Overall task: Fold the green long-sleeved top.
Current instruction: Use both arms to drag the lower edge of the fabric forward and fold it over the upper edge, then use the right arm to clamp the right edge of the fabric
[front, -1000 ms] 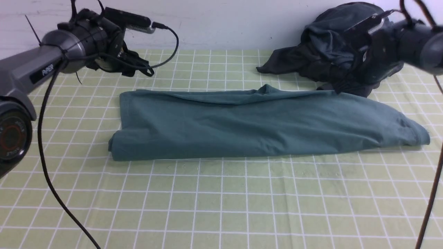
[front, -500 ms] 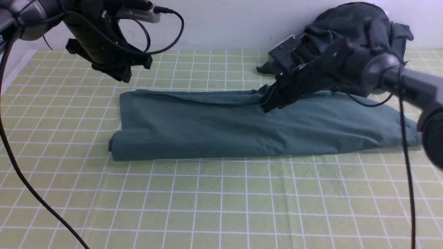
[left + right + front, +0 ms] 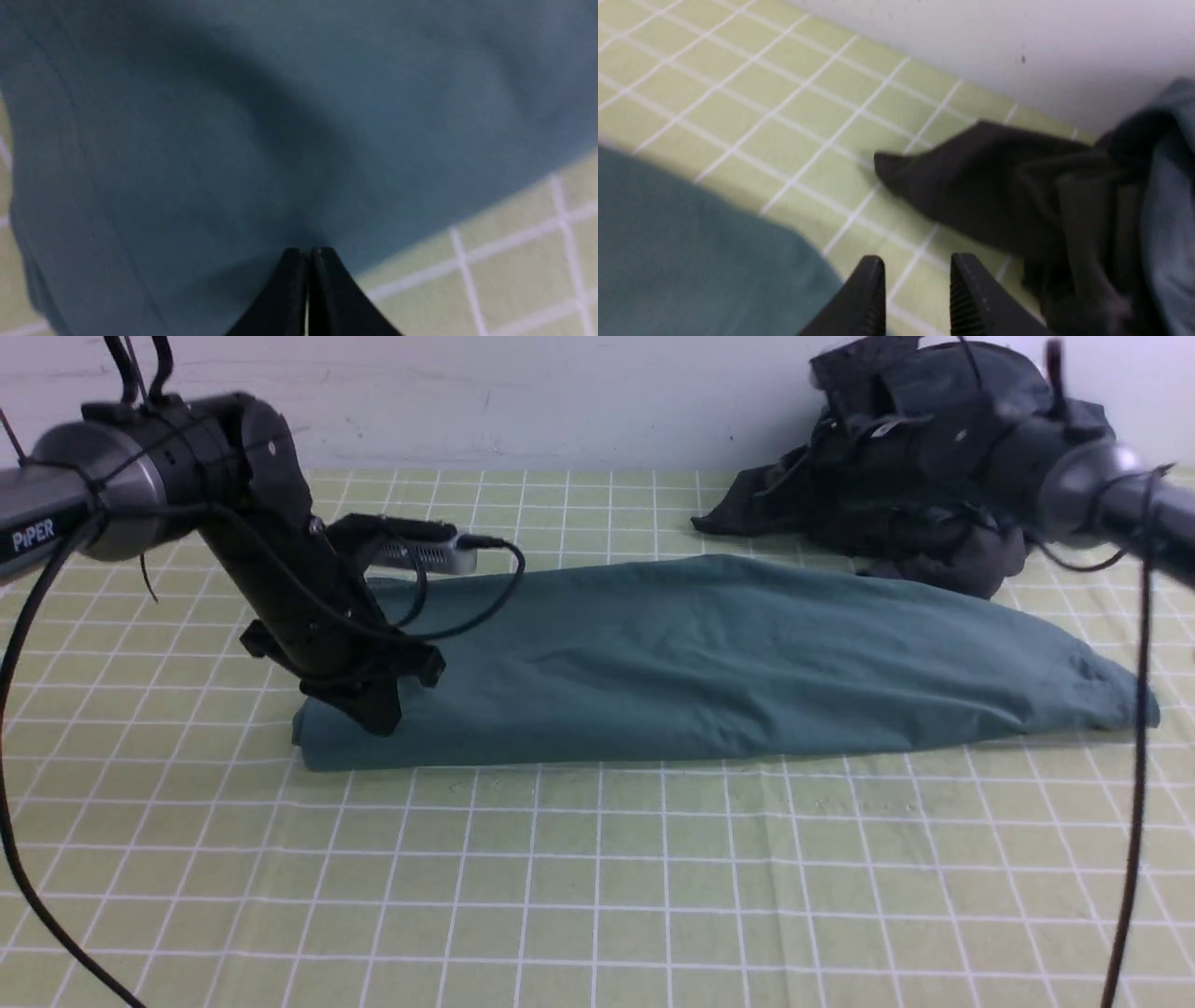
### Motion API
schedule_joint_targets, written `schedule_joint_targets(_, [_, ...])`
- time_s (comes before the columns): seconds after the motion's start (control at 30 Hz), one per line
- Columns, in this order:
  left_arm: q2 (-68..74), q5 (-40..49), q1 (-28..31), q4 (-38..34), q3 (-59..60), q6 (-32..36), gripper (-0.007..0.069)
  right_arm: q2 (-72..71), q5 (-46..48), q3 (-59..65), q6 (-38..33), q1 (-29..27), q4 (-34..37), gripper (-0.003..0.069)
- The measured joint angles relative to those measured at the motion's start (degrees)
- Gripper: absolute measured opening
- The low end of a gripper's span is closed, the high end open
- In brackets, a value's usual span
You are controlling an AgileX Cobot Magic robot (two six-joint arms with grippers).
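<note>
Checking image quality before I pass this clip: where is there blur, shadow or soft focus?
Front view: evenly lit and sharp on the muted teal-green long-sleeved top, but the right arm by the dark charcoal-grey clothes heap is motion-smeared. Left wrist view: too close, soft, with a dark shadow across the fabric. Right wrist view: blurred throughout.

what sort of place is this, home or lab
Likely a robot test bench, not a home: cabled black robot arms reach over a green checked tablecloth, with a teal-green cotton top and charcoal clothes heap against a white wall.

Bare tablecloth [image 3: 597, 896] near; green top [image 3: 709, 653], dark heap [image 3: 794, 513] beyond
</note>
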Motion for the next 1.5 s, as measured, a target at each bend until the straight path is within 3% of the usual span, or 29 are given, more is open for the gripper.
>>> schedule_joint_targets(0.2, [-0.05, -9.52, 0.05, 0.59, 5.22, -1.83, -0.0003, -5.64, 31.14, 1.09, 14.9, -5.67, -14.9, 0.0178])
schedule_joint_targets(0.4, [-4.16, -6.1, 0.12, 3.96, 5.46, -3.8, -0.0003, -5.56, 34.42, 11.19, 23.37, -16.1, -22.49, 0.0097])
schedule_joint_targets(0.6, [-15.29, 1.19, 0.12, 6.99, 5.64, -4.09, -0.0003, -7.06, 31.67, 14.07, 27.39, -22.25, -23.9, 0.0109])
schedule_joint_targets(0.73, [-25.92, 4.31, 0.12, 6.33, 6.53, -4.26, -0.0003, -7.97, 31.41, 14.07, 28.61, -23.4, -22.95, 0.0193])
schedule_joint_targets(0.87, [-39.78, 3.7, 0.12, 5.12, 13.81, -4.15, -0.0003, -7.12, 30.24, 14.2, 30.17, -23.45, -21.35, 0.0413])
schedule_joint_targets(0.97, [-46.73, 2.59, 0.12, 5.25, 19.85, -4.15, -0.0003, -5.43, 29.32, 14.2, 31.31, -23.45, -21.06, 0.0517])
schedule_joint_targets(1.07, [-52.93, 1.61, 0.12, 7.29, 26.6, -4.15, -0.0003, -3.12, 28.53, 14.2, 33.79, -23.45, -20.94, 0.0548])
schedule_joint_targets(1.13, [-55.16, 1.28, 0.12, 9.31, 28.97, -4.22, -0.0003, -2.47, 28.47, 14.2, 34.34, -23.45, -20.7, 0.0536])
schedule_joint_targets(1.17, [-57.39, 1.05, 0.12, 12.15, 32.42, -5.03, -0.0003, -1.82, 28.17, 14.14, 34.44, -23.45, -19.94, 0.0469])
schedule_joint_targets(1.2, [-57.58, 1.05, 0.12, 12.47, 32.73, -5.39, -0.0003, -1.82, 28.17, 14.14, 34.44, -23.45, -19.81, 0.0459])
schedule_joint_targets(1.33, [-60.04, 1.0, 0.12, 18.56, 37.92, -10.52, -0.0003, -2.16, 28.32, 13.92, 31.92, -23.45, -16.91, 0.0158])
schedule_joint_targets(1.4, [-60.31, 1.0, 0.12, 20.87, 39.78, -13.44, -0.0003, -3.74, 28.69, 13.49, 31.07, -23.45, -16.85, 0.0051])
schedule_joint_targets(1.5, [-60.43, 0.92, 0.12, 22.58, 41.45, -16.12, -0.0003, -6.76, 29.28, 12.17, 30.39, -23.39, -17.84, 0.0022])
